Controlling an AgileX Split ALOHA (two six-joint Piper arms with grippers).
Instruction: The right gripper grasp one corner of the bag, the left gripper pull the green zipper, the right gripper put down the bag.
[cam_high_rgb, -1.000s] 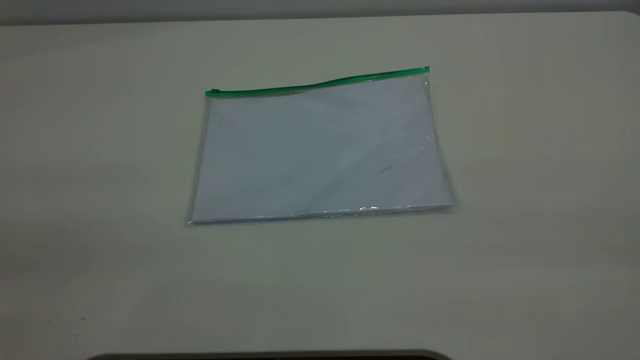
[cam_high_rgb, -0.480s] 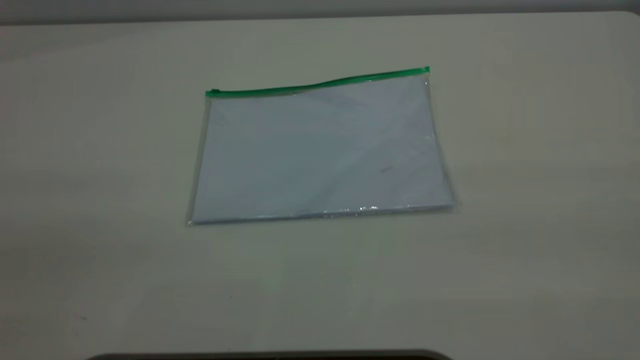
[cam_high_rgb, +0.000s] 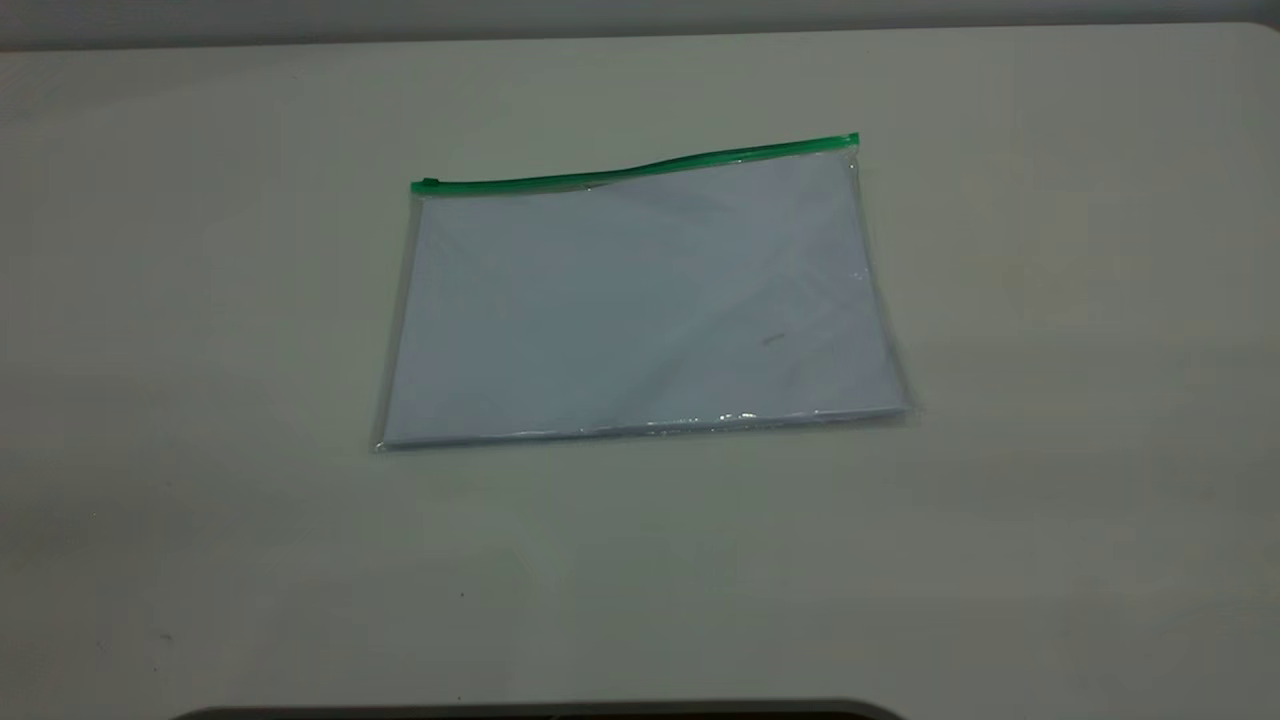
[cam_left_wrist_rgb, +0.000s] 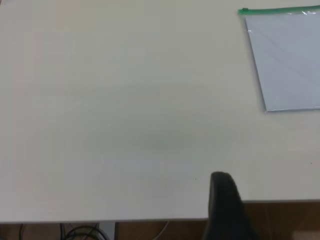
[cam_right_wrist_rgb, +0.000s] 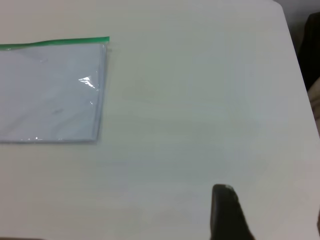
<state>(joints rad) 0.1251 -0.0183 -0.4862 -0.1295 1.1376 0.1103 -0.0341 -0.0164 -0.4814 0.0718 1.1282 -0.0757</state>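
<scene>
Bag flat on worktop, unmoved over the last second; slider at zipper's left end; left tool open, right tool open too but you can't tell how far

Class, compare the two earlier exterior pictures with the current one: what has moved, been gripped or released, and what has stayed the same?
Nothing visibly changed. The bag lies flat on the table in the same spot, its green zipper along the far edge with the slider at the left end. No gripper enters the exterior view, so nothing was taken hold of or let go.
</scene>
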